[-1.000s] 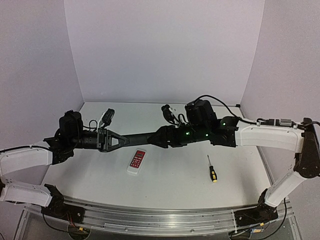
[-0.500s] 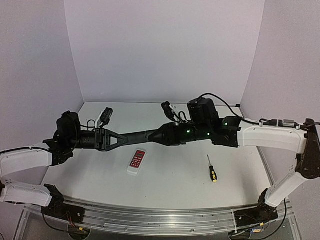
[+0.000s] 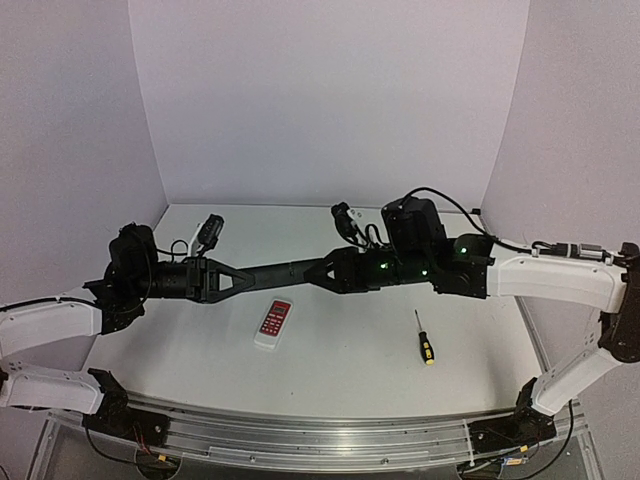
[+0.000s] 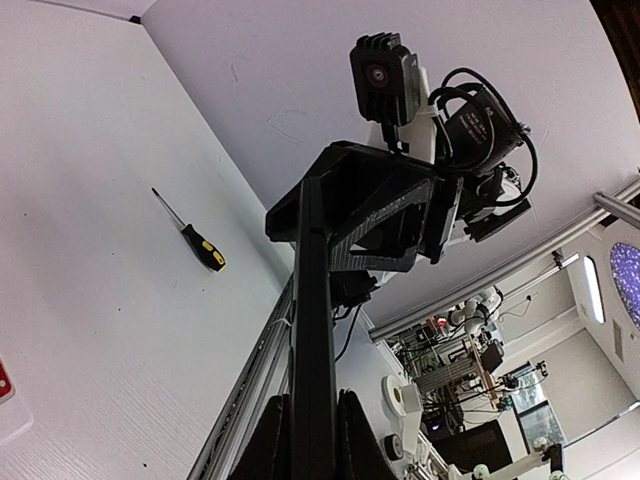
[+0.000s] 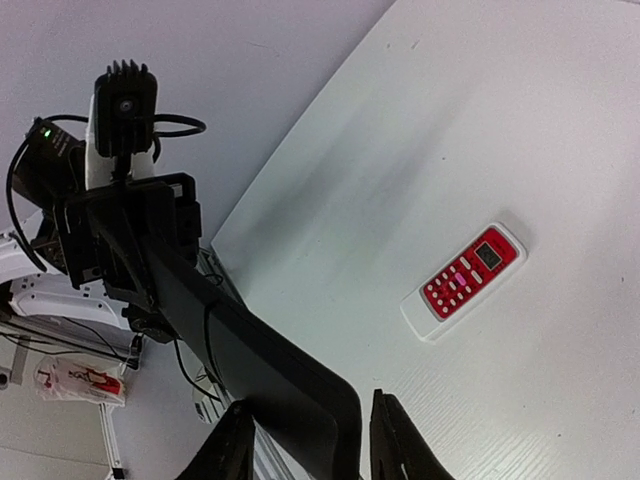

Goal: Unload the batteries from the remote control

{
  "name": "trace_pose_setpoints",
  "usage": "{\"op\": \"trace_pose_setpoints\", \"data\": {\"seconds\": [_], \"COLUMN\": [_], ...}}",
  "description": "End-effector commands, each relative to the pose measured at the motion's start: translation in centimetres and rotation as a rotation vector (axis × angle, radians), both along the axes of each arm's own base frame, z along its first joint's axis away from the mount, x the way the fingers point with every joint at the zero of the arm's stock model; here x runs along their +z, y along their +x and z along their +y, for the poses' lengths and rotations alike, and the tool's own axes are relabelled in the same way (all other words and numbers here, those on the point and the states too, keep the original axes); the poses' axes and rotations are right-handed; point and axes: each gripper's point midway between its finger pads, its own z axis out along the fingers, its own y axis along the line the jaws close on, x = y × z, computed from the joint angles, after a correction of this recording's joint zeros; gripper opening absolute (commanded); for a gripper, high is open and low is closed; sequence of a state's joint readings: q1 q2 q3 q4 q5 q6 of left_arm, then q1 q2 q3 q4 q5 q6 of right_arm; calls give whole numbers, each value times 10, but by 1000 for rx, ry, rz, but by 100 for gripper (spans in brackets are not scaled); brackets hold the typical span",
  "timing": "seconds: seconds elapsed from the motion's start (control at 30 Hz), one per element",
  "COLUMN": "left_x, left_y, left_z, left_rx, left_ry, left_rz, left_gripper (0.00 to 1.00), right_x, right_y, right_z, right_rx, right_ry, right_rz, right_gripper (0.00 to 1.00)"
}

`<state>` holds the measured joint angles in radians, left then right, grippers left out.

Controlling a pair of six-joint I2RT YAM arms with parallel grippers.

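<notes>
The slim black remote control point(image 3: 285, 270) hangs in the air above the table, stretched between my two grippers. My left gripper point(image 3: 245, 277) is shut on its left end; in the left wrist view both fingers press the remote point(image 4: 312, 330) at the left gripper point(image 4: 312, 440). My right gripper point(image 3: 335, 275) is at the remote's right end. In the right wrist view the remote point(image 5: 260, 370) lies between the jaws of the right gripper point(image 5: 310, 440), with a slim gap showing at the right finger point(image 5: 390, 440). No batteries show in any view.
A white remote with a red button panel point(image 3: 273, 323) lies on the table below the black remote and also shows in the right wrist view point(image 5: 465, 280). A yellow-and-black screwdriver point(image 3: 424, 340) lies at the right, also in the left wrist view point(image 4: 195, 240).
My right gripper has drawn back to the right along the remote, so more of the remote shows between the grippers. My left arm has shifted slightly left.
</notes>
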<state>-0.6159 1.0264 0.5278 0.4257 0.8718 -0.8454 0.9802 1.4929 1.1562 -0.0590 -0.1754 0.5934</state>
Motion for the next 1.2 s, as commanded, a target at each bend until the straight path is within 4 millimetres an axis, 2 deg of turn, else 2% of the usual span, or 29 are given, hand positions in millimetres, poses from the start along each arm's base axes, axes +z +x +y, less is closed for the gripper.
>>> {"op": "trace_pose_setpoints", "data": {"seconds": [0.0, 0.2, 0.37, 0.5, 0.67, 0.87, 1.03, 1.17], "left_x": [37, 22, 10, -2, -8, -4, -4, -7], "left_y": [-17, -6, 1, 11, 13, 10, 8, 10], "left_z": [-2, -7, -10, -11, -13, -14, -16, -18], "left_rx": [-90, -70, -53, -18, -20, -42, -60, -63], "left_ry": [-68, -11, 31, 84, 96, 78, 60, 59], "left_rz": [-123, -70, -36, -7, 4, -8, -8, 4], "left_gripper": [0, 0, 0, 0, 0, 0, 0, 0], "right_x": [-15, -22, -32, -41, -52, -58, -52, -48], "right_y": [18, 22, 22, 25, 26, 25, 22, 19], "right_z": [-18, -15, -13, -20, -27, -31, -24, -14], "right_rx": [-95, -99, -92, -121, -138, -146, -109, -69], "right_ry": [-104, -146, -184, -254, -309, -334, -311, -278], "right_rz": [8, 23, 50, 67, 84, 91, 91, 103], "right_gripper": [30, 27, 19, 14, 16, 20, 16, 21]}}
